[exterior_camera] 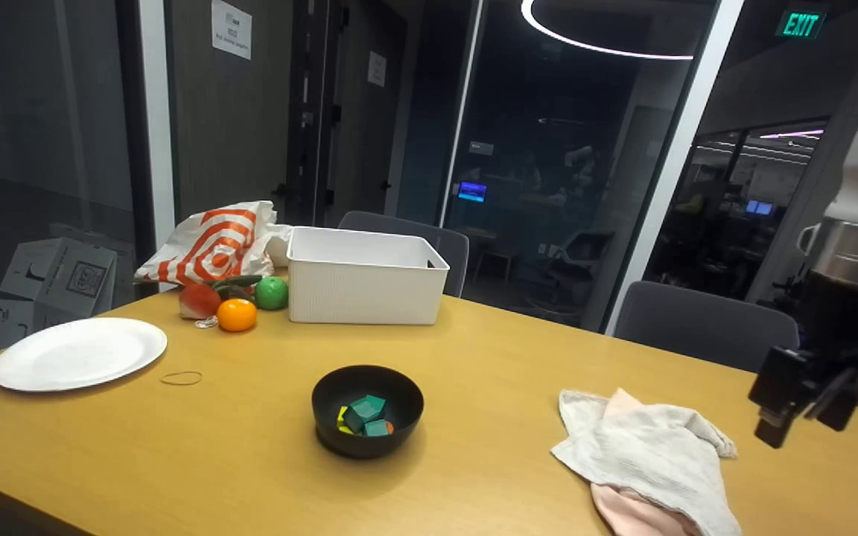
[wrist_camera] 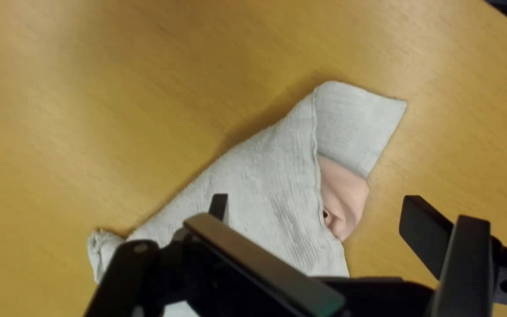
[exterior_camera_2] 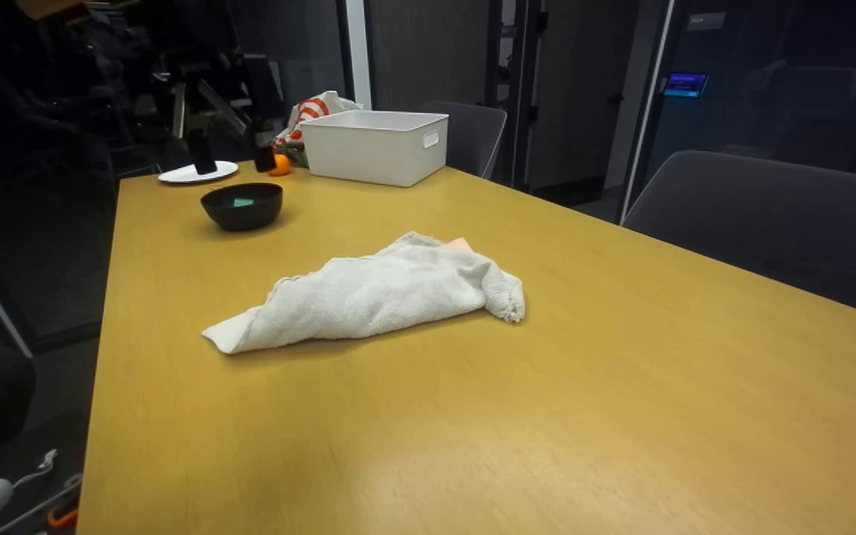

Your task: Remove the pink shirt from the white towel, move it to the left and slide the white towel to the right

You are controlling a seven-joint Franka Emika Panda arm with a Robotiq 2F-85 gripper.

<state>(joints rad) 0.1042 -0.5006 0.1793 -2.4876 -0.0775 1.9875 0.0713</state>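
Note:
The white towel (exterior_camera: 649,450) lies crumpled on the table and also shows in an exterior view (exterior_camera_2: 383,293) and in the wrist view (wrist_camera: 266,176). The pink shirt (exterior_camera: 634,510) lies mostly covered by the towel. Small parts of it stick out at the towel's edges, in an exterior view (exterior_camera_2: 459,244) and in the wrist view (wrist_camera: 343,191). My gripper (exterior_camera: 805,424) is open and empty, held above the table, and also shows in an exterior view (exterior_camera_2: 233,157). In the wrist view its fingers (wrist_camera: 318,206) are spread wide, one over the towel and one over bare table beside the pink part.
A black bowl (exterior_camera: 367,447) with coloured blocks stands on the table. Farther off are a white bin (exterior_camera: 366,290), an orange fruit (exterior_camera: 237,316), a green fruit (exterior_camera: 272,293), a red-and-white bag (exterior_camera: 220,242) and a white plate (exterior_camera: 79,353). Dark chairs (exterior_camera: 704,327) stand along the table's edge.

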